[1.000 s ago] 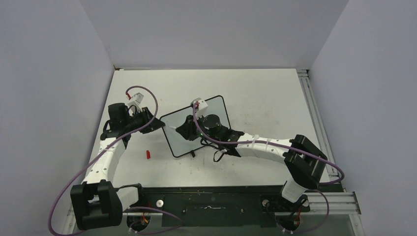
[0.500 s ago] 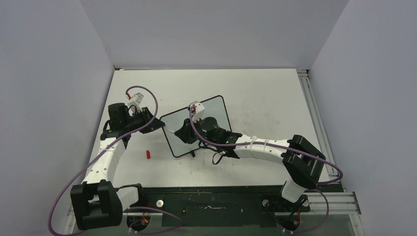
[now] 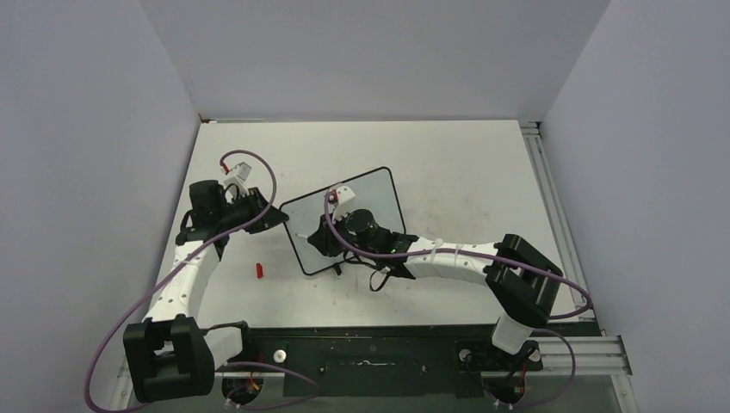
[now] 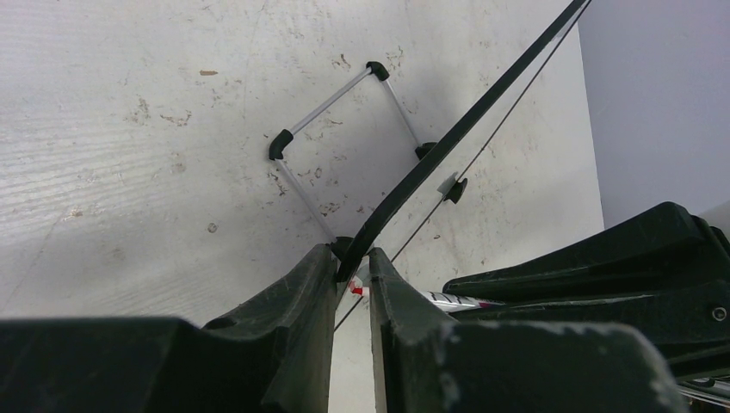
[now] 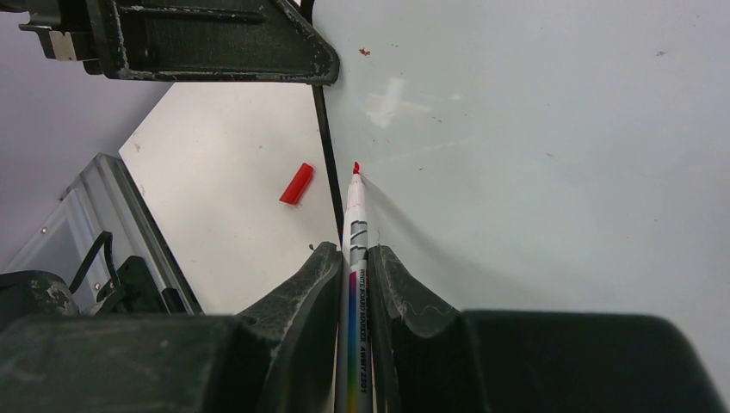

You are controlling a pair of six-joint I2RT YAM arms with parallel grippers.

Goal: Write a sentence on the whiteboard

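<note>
The whiteboard (image 3: pixel 374 194) lies askew mid-table, with a thin black frame. My left gripper (image 3: pixel 282 219) is shut on the frame at the board's left edge; in the left wrist view that frame (image 4: pixel 448 142) runs out from between the jaws of this gripper (image 4: pixel 351 258). My right gripper (image 5: pixel 353 249) is shut on a white marker (image 5: pixel 356 219). Its red tip (image 5: pixel 355 168) rests on the board's face (image 5: pixel 516 129), close to the left frame edge. In the top view the right gripper (image 3: pixel 321 239) hovers over the board's left part. The sentence is not in view on the visible board face.
The marker's red cap (image 3: pixel 258 270) lies on the table left of the board's near corner, also seen as the cap (image 5: pixel 297 183). A thin white-barred stand with black corners (image 4: pixel 331 103) lies behind the board. An aluminium rail (image 3: pixel 551 215) lines the right table edge; walls enclose three sides.
My right arm has moved down a little, carrying the marker with it. The left gripper has kept its hold on the frame.
</note>
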